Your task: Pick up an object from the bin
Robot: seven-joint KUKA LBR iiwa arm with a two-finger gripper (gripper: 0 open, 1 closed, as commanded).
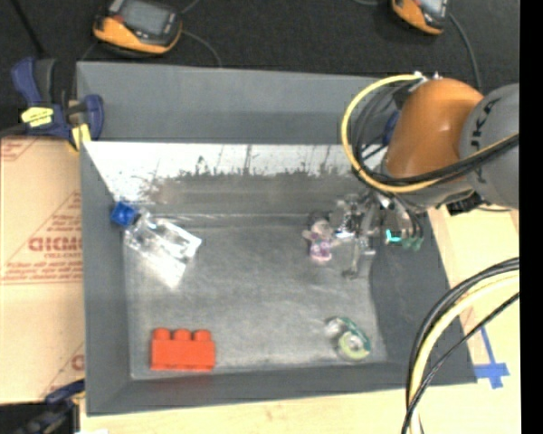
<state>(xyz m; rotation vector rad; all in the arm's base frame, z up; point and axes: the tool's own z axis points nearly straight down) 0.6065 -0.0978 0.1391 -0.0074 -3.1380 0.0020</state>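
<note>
In my bin point(109, 269), the building brick point(182, 349) lies by the near wall, toward the left corner. Behind the brick, close to the far-left corner, lies the plastic bottle point(161, 238). Right of the brick, along the same near wall, sits the ring-shaped thing point(351, 341). Right of the brick and farther back, a small trinket point(321, 242) lies just left of my gripper point(351, 240).
</note>
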